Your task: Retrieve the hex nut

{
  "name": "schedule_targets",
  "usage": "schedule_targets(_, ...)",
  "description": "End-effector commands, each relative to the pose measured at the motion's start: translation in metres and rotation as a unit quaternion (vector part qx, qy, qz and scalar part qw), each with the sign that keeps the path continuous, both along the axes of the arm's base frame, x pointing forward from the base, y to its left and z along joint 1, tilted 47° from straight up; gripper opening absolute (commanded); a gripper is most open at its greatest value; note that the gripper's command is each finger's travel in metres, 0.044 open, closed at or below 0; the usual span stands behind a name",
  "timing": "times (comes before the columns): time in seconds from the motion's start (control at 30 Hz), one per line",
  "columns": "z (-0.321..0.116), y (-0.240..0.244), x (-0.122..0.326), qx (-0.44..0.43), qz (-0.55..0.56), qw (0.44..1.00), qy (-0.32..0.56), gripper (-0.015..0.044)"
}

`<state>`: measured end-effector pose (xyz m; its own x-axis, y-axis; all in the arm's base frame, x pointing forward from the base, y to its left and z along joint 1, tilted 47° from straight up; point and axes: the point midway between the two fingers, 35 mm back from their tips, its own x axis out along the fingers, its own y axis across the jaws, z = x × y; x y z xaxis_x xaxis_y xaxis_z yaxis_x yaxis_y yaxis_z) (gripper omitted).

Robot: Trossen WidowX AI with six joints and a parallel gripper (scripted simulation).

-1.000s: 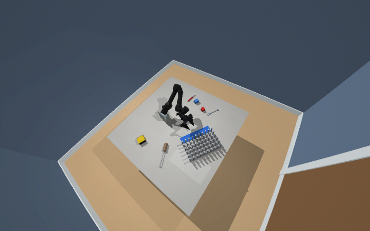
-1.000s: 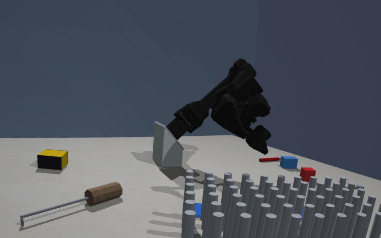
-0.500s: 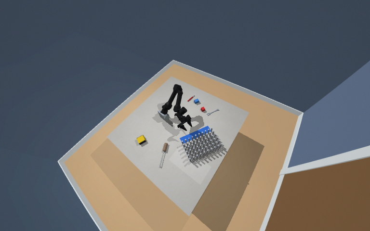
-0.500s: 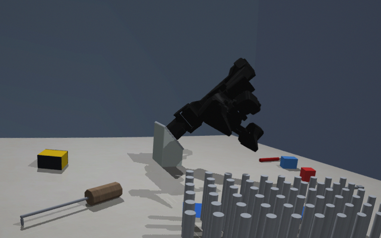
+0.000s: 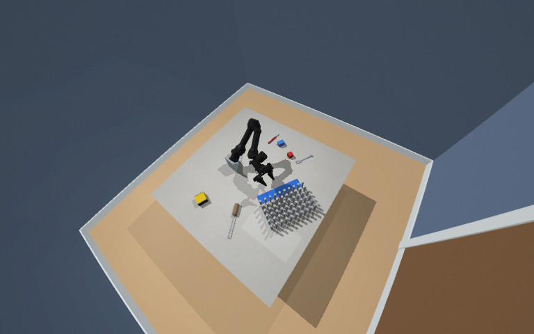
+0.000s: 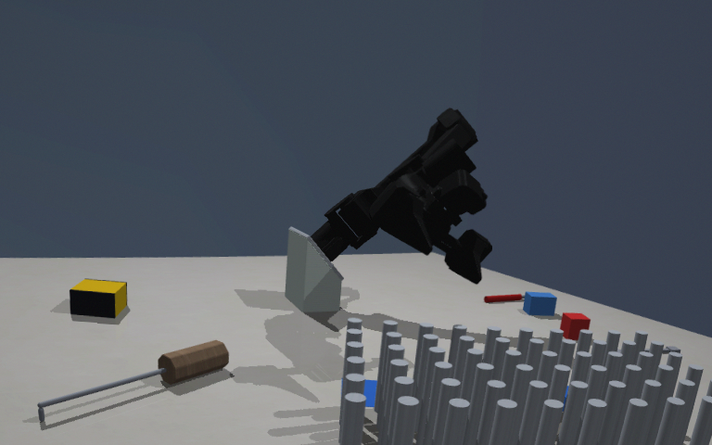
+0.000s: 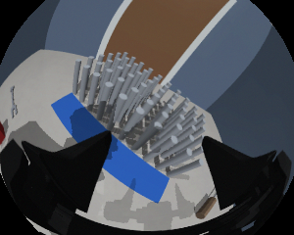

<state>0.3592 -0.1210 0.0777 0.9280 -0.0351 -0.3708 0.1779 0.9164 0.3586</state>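
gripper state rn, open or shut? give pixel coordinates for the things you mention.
Open, nothing held: in the wrist view the gripper's (image 5: 266, 182) (image 6: 455, 268) (image 7: 157, 137) fingertips stand wide apart, with only bare gap between them.

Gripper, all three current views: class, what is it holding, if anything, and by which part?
Nothing is held: the gripper is open, its fingers wide apart, and the wooden-handled hook lies on the table.
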Motion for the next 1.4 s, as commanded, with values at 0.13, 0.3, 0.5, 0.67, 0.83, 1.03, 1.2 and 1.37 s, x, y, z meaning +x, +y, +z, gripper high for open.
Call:
schedule_targets(0.13, -0.001, 0.000, 0.000, 0.001, -0.002, 1.000, 0.001, 0.0440)
schedule_targets(0.3, -0.027, -0.030, 0.002, -0.122, 0.039, 0.990, 0.064, 0.0440)
schedule_targets(0.5, -0.072, -0.077, -0.006, -0.299, 0.147, 0.928, 0.166, 0.0440)
schedule_targets(0.67, -0.103, -0.106, -0.019, -0.391, 0.242, 0.861, 0.216, 0.0440)
schedule_targets(0.83, -0.123, -0.123, -0.030, -0.441, 0.311, 0.808, 0.237, 0.0440)
schedule_targets(1.03, -0.147, -0.141, -0.047, -0.489, 0.398, 0.736, 0.246, 0.0440)
schedule_targets(1.2, -0.166, -0.154, -0.063, -0.520, 0.469, 0.672, 0.239, 0.0440)
schedule_targets(1.37, -0.185, -0.165, -0.080, -0.545, 0.537, 0.606, 0.218, 0.0440)
